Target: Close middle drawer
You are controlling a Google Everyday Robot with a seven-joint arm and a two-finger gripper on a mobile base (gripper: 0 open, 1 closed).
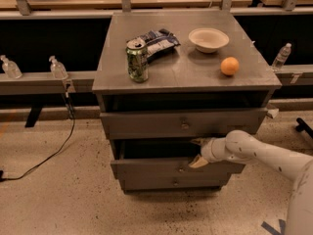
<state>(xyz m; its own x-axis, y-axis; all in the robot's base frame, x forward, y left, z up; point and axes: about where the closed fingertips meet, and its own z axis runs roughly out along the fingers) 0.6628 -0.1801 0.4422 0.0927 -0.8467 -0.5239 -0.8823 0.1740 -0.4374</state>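
Note:
The grey cabinet (186, 67) has three drawers. The middle drawer (146, 169) is pulled out a little, with a dark gap above its low front panel and a small round knob (181, 170) at its centre. My gripper (198, 152), on a white arm coming in from the right, is at the top edge of that panel, just right of the knob. Its two tan fingers (198, 162) are spread apart, one above and one against the panel, and hold nothing.
The top drawer (185, 125) and the bottom drawer (174, 183) look nearly shut. On the cabinet top are a green can (137, 60), a chip bag (155, 40), a white bowl (208, 39) and an orange (229, 66). A cable (58, 146) lies on the floor at left.

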